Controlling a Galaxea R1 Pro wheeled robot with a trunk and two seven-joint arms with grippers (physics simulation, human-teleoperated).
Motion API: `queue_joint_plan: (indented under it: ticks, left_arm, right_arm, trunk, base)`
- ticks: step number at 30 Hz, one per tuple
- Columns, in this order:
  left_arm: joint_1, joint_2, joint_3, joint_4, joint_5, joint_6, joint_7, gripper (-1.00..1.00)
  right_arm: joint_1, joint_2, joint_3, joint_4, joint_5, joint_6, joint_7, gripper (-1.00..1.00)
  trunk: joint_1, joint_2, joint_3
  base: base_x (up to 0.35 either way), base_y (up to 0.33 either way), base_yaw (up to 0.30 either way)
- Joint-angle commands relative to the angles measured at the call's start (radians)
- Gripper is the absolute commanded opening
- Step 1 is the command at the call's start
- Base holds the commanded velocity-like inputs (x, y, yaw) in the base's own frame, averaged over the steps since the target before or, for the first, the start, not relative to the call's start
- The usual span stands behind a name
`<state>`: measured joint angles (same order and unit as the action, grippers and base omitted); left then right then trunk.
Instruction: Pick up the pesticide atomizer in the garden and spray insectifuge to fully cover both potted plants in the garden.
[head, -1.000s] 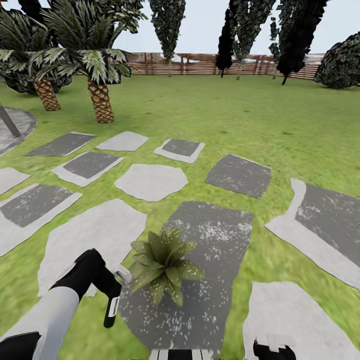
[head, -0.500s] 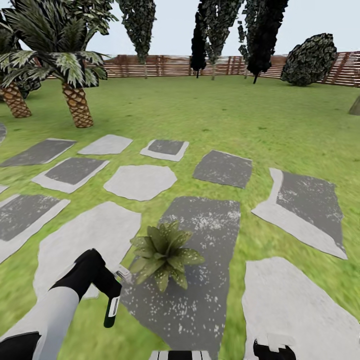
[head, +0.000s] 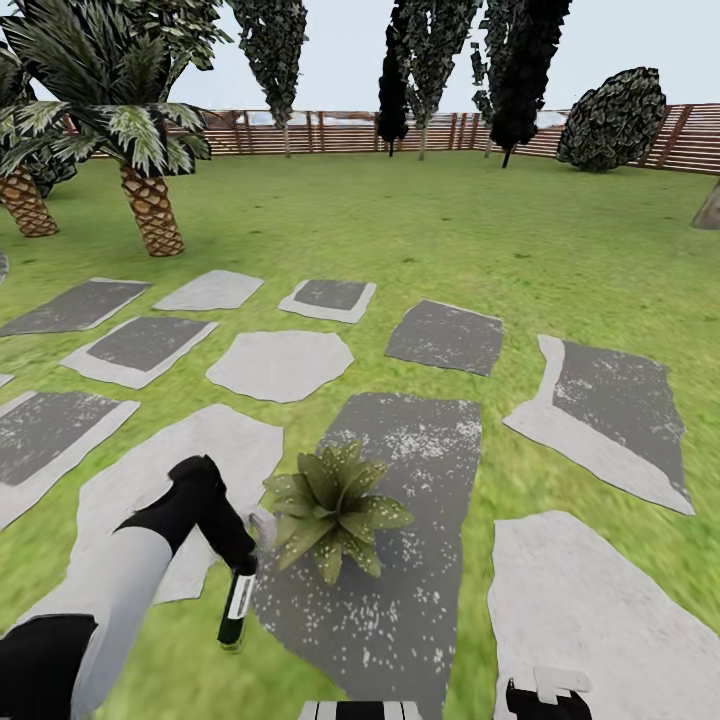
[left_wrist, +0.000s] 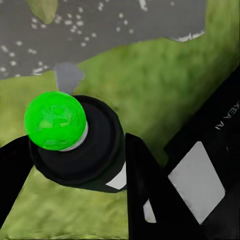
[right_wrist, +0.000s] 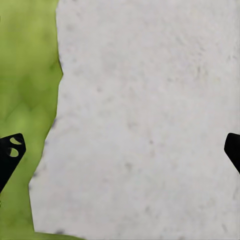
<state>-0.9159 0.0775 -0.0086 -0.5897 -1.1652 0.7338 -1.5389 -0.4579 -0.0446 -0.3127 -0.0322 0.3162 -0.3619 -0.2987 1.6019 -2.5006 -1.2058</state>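
Left gripper (head: 240, 560) jaws clenched on spray bottle (head: 237, 607), at 9 o'clock of plant (head: 332, 508). Bottle likely light, rigid, smooth; grip mid-body. Right gripper (right_wrist: 120, 150) jaws spread, holding nothing.

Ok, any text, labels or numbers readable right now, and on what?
"XEA AI" (partly cut off): white letters on the black body of the left gripper, in the left wrist view.
White label on the pesticide atomizer: too small and blurred to read.
White patches on the left gripper: blank.
Nothing else carries readable text.
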Motion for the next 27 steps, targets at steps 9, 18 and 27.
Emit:
queue_joint_plan:
  ticks: [9, 18, 27]
  left_arm:
    - [-0.093, -0.111, -0.021, 0.016, -0.199, 0.054, -0.032, -1.00]
    - [-0.082, -0.042, -0.015, 0.015, -0.190, 0.052, -0.032, -1.00]
    - [-0.081, -0.036, -0.011, 0.014, -0.186, 0.053, -0.032, -1.00]
  right_arm:
    - [-0.001, -0.003, -0.008, 0.003, 0.018, -0.003, -0.001, 1.00]
    - [-0.001, -0.003, -0.009, 0.002, 0.013, -0.003, -0.003, 1.00]
    - [-0.001, -0.003, -0.008, 0.001, 0.012, -0.003, -0.003, 1.00]
  trunk:
    - [0.000, 0.000, -0.001]
    - [0.000, 0.000, -0.001]
    - [0.000, 0.000, -0.001]
  base:
    - [0.000, 0.000, 0.000]
    - [0.000, 0.000, -0.067]
    - [-0.027, 0.120, -0.169]
